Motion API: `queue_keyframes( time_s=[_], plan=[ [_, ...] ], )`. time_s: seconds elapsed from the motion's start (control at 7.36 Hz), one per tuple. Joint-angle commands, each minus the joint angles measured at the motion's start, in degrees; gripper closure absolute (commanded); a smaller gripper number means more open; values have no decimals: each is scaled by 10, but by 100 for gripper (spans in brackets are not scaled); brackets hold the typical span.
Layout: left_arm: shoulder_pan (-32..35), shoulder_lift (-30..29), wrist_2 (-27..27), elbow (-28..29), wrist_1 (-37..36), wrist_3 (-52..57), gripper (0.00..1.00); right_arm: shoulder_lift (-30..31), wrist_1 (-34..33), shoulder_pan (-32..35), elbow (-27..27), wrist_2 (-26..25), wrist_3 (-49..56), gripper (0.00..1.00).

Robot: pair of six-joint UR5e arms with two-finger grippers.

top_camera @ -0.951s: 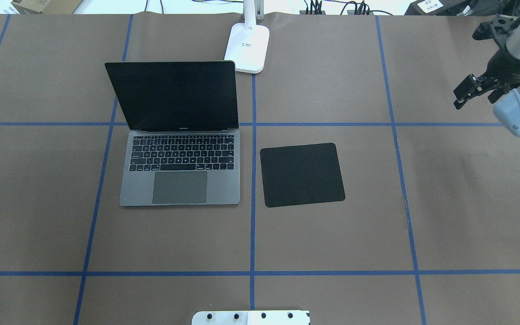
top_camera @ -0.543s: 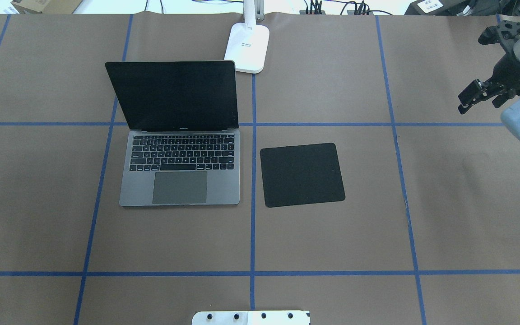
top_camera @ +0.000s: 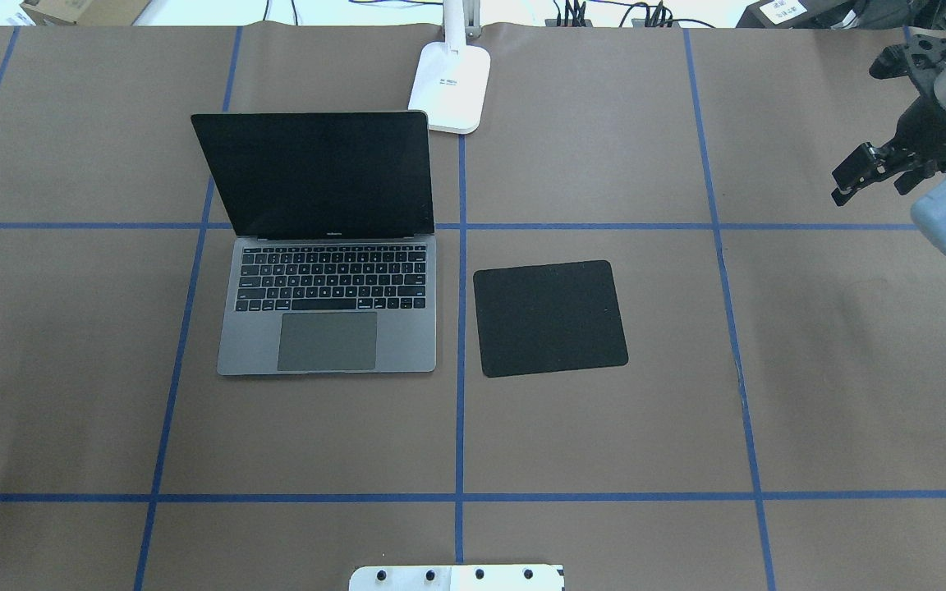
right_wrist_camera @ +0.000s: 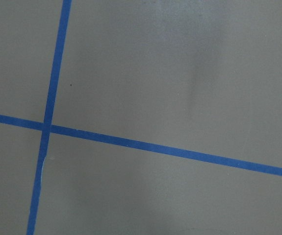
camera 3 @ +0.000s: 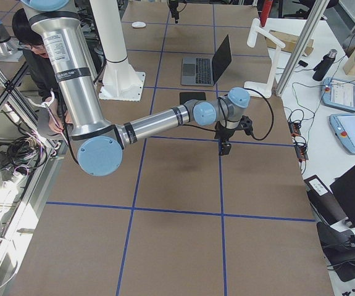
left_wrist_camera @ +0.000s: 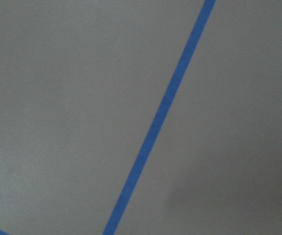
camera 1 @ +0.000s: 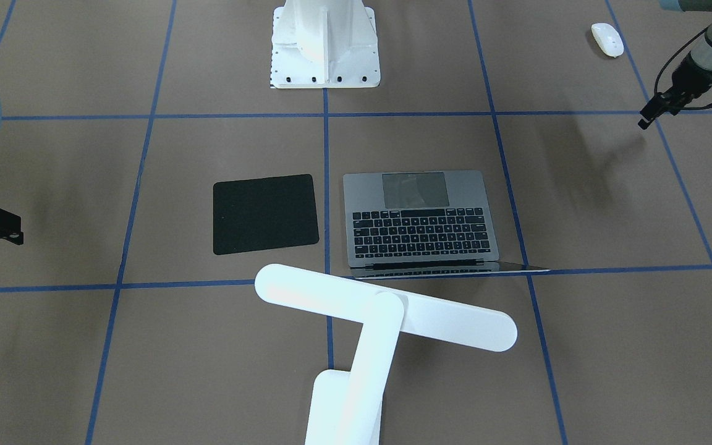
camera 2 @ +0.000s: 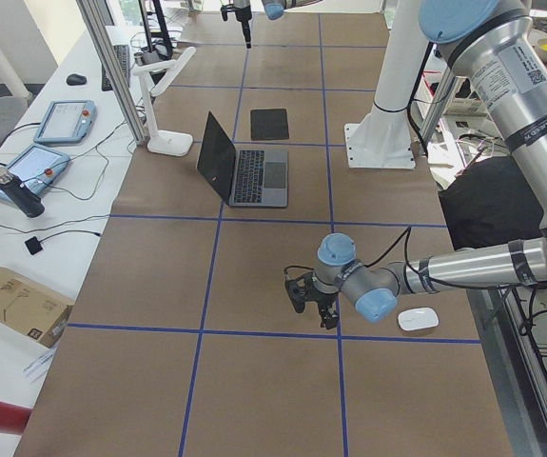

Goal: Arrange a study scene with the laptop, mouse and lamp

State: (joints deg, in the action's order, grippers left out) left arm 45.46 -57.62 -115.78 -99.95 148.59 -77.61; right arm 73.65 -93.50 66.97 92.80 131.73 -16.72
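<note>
Surface: table (top_camera: 604,427) covered in brown paper and marked into large squares with blue tape (top_camera: 461,435).

Nearest the robot: white bolted pedestal (top_camera: 456,577), bottom centre of the overhead view. Mouse (camera 1: 607,39) lies flat on the paper in the upper right of the front view, well apart from the laptop.

Left gripper (camera 1: 648,117) hangs above bare paper at the right edge of the front view, near the mouse. Jaw gap: wide open. Its wrist camera shows only paper and one diagonal tape line, with a bit of a second at the lower left corner.

Right gripper (top_camera: 851,176) sits upper right in the overhead view, above bare paper. Open or closed: open. Its wrist camera shows a tape crossing at frame left.

Mid-table: laptop (top_camera: 329,328) is open with a dark screen, keyboard towards the robot. Black mat (top_camera: 551,318) lies just beside it, frame right, with a tape line between them.

Far edge: lamp (camera 1: 387,315) has its base at top centre of the overhead view, near the corner of the laptop's screen. Its bar head crosses the lower centre of the front view.

Beyond the table: white bench with two pendants (camera 2: 37,167), cables, a cardboard box (camera 2: 16,303) and a dark bottle (camera 3: 324,65). A person (camera 3: 26,31) is at the upper left of the right-side view.
</note>
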Motion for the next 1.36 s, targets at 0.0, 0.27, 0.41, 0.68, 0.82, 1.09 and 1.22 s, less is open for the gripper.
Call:
queue_keyframes(
  time_s=[0.0, 0.27, 0.41, 0.68, 0.82, 1.09, 1.22],
  plan=[
    [-49, 71, 11, 1, 91, -25, 0, 4, 2, 0, 1, -1, -1, 1],
    [-96, 115, 11, 0, 142, -24, 0, 8, 2, 0, 5, 0, -2, 1],
    [-107, 127, 11, 0, 160, -25, 0, 10, 2, 0, 6, 1, -10, 1],
    [-129, 139, 10, 1, 176, -29, 0, 11, 2, -1, 5, 8, -11, 1],
    [-157, 139, 10, 0, 176, -43, 0, 25, 3, 0, 6, 32, -10, 1],
    [-223, 139, 10, 0, 194, -75, 0, 62, 9, 2, 32, 31, -1, 1],
    [-256, 139, 10, 0, 195, -76, 0, 69, 9, 1, 35, 29, -1, 1]
  ],
)
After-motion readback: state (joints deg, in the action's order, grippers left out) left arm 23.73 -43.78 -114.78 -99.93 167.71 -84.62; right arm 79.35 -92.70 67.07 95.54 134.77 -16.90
